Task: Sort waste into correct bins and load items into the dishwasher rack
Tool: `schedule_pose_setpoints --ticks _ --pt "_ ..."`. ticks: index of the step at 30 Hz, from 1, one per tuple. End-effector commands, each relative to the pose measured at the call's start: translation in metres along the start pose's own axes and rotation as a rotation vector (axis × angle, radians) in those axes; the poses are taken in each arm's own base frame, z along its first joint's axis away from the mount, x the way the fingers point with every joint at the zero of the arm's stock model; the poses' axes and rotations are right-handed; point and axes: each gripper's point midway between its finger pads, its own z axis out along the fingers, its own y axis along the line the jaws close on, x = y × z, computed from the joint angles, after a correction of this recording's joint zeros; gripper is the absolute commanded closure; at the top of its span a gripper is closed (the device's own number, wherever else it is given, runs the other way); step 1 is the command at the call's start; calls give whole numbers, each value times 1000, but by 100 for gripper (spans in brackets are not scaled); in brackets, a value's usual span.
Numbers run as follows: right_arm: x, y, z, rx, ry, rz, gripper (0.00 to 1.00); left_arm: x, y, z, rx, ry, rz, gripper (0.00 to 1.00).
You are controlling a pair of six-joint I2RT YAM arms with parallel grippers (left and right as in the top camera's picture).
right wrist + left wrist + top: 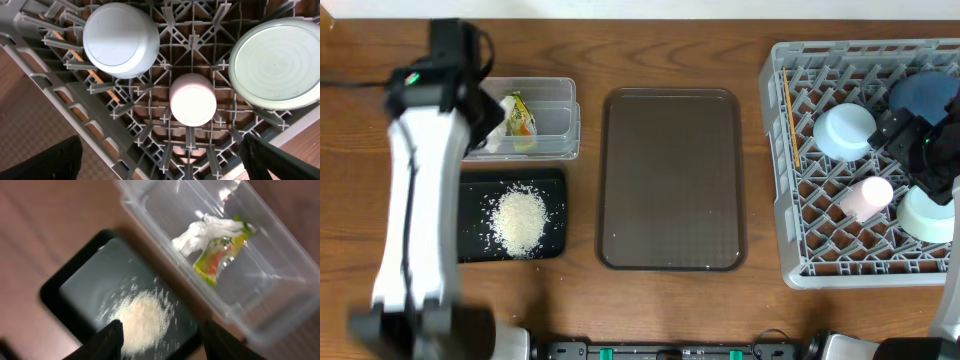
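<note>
The heap of white rice (520, 220) lies in the black tray (470, 195). The yellow-green wrapper (521, 115) and the crumpled white tissue (488, 140) lie in the clear tub (555, 118). My left gripper (161, 342) is open and empty above the black tray (80, 280), with the rice (142, 320), the wrapper (217, 257) and the tissue (197, 232) below it. The grey rack (800, 230) holds the blue plate (925, 95), light blue bowl (843, 132), pink cup (866, 196), mint bowl (926, 215) and chopstick (791, 125). My right gripper (162, 160) is open and empty above the rack (75, 95), over the upturned light blue bowl (121, 40), pink cup (193, 99) and mint bowl (277, 62).
A large dark brown serving tray (672, 180) lies in the middle of the wooden table, between the bins and the rack. The left arm's white link (415, 220) reaches over the left side of the black tray.
</note>
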Motion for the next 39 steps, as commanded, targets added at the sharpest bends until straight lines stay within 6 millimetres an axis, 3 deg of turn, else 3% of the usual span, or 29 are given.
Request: schedule_pose_setpoints --ticks 1,3,7,8,9,16,25,33,39 --pt "-4 -1 -4 -3 -13 19 1 6 26 -41 43 -50 -94 46" --pt "-4 -1 -4 -3 -13 19 1 20 42 -62 86 -67 -102 46" --pt "-4 -1 -4 -3 -13 19 1 55 76 -84 139 -54 -102 42" --pt "-4 -1 -4 -3 -12 19 1 67 85 -86 139 -36 -100 36" --pt "-4 -1 -4 -3 -12 19 1 78 96 -89 139 -22 -114 15" --pt "-4 -1 -4 -3 -13 19 1 115 145 -114 159 -41 -128 11" --pt "-4 -1 -4 -3 -13 19 1 122 158 -128 223 -98 -150 11" --pt "-4 -1 -4 -3 -12 19 1 127 164 -127 200 -83 -134 10" --pt "-4 -1 -4 -3 -13 19 1 148 168 -114 229 -66 1 10"
